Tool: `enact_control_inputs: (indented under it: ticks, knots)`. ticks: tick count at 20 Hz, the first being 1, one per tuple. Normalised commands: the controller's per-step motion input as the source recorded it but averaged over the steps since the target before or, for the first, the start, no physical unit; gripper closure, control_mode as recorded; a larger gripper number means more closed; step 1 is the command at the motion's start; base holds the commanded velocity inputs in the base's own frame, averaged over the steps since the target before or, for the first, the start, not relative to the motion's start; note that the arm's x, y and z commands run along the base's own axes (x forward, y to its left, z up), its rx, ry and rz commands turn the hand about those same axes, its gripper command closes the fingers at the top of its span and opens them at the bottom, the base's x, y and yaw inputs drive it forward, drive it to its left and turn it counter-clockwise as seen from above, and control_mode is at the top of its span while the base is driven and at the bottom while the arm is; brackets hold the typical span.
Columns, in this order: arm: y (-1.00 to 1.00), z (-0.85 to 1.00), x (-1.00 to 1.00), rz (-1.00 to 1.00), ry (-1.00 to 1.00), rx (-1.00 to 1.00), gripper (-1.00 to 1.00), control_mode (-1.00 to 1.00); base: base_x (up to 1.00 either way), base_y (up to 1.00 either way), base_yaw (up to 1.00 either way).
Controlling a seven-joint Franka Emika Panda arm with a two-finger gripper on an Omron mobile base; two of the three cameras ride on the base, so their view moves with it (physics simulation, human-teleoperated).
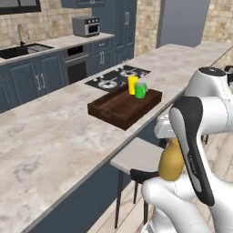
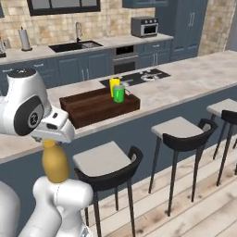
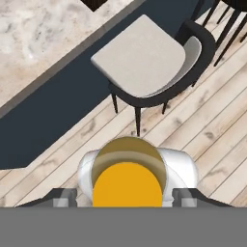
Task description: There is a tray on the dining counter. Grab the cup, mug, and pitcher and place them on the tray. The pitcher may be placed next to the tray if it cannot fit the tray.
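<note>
Pitcher [image 2: 55,162] hangs under the hand, off the counter [image 1: 54,136], on the near side of it and above the floor; in the left base view the pitcher [image 1: 172,161] is half hidden behind the forearm, only its amber belly shows. From the hand camera the pitcher [image 3: 128,173] is seen from above, lower part cut off by the frame bottom. Gripper [image 2: 52,141] sits at the pitcher neck, jaws spread wide around it, holding the pitcher; fingertips themselves hidden by the white hand housing, contact points hard to make out.

Tray [image 1: 113,113] lies on the counter, well apart from the pitcher, beyond it and further along the counter. Cup [image 1: 132,84] and mug [image 1: 140,90] stand upright at the tray's far end, just beside each other, mug partly covering the cup; whether they touch cannot be told. Cup picture too small to read. Mug handle visible on its right side in the left base view.

Stovetop [image 1: 119,76] set in the counter just past the tray, partly blocked by cup and mug.

Stool [image 3: 144,62] stands below the counter edge, beside the pitcher, its legs partly cut off in the hand view; more stools [image 2: 183,132] further along the counter from the pitcher
</note>
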Motion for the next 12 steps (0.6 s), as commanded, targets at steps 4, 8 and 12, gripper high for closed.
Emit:
enact_control_inputs:
  ticks: [4, 8, 12]
  knots:
    - [0.0, 0.0, 0.0, 0.0, 0.0, 0.0, 1.0, 1.0, 0.55, 0.01, 0.06]
    - [0.0, 0.0, 0.0, 0.0, 0.0, 0.0, 1.0, 1.0, 0.42, 0.02, 0.04]
    - [0.0, 0.0, 0.0, 0.0, 0.0, 0.0, 1.0, 1.0, 0.4, -0.03, 0.01]
